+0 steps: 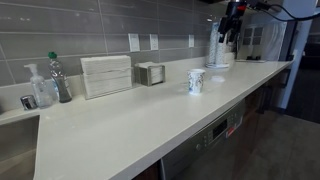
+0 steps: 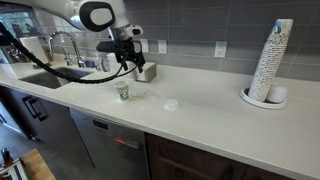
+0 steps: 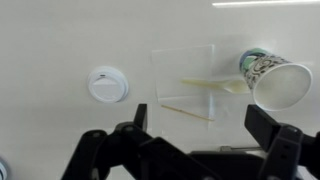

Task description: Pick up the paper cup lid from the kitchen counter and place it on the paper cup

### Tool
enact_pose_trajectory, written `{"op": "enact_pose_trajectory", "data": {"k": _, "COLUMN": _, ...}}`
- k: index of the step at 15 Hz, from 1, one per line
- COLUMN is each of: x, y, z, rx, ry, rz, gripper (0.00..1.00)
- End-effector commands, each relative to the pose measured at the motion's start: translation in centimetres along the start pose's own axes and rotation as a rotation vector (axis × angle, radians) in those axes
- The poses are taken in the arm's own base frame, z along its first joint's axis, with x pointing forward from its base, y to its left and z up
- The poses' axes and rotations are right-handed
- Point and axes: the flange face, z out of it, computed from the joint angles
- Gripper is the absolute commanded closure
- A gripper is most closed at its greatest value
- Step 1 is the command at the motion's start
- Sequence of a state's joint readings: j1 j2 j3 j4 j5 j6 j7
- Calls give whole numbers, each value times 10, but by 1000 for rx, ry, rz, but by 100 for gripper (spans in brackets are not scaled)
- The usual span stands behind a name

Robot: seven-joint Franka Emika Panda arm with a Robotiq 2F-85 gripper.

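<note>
The long, smooth, off-white kitchen counter runs under a grey tiled wall. The gripper hangs above it with its two black fingers spread wide, holding nothing. The small paper cup stands upright with its top open, and the flat, round, white paper cup lid lies on the counter near the cup, not touching it.

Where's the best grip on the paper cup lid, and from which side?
Pinch the paper cup lid across its outer rim, coming straight down from above. It lies flat on the kitchen counter, round and low, so only opposite rim edges give the fingers something to close on. Nothing touches it, and the paper cup stands apart. The gripper is open.
</note>
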State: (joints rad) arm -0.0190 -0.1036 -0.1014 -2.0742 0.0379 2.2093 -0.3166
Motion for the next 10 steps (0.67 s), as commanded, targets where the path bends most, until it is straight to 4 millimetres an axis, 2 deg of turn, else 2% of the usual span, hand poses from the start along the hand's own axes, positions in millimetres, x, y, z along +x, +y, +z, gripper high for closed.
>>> {"op": "enact_pose_trajectory", "data": {"k": 1, "x": 17, "y": 61, "z": 22, "rx": -5, "ry": -51, "rz": -14, "gripper": 0}}
{"op": "enact_pose_trajectory", "data": {"k": 5, "x": 13, "y": 110, "z": 60, "rx": -43, "ry": -95, "rz": 48, "gripper": 0}}
{"op": "enact_pose_trajectory", "data": {"k": 8, "x": 10, "y": 130, "z": 98, "rx": -67, "ry": -111, "rz": 153, "gripper": 0}}
{"op": "enact_pose_trajectory", "data": {"k": 10, "x": 21, "y": 138, "z": 121, "rx": -42, "ry": -8, "rz": 267, "gripper": 0}}
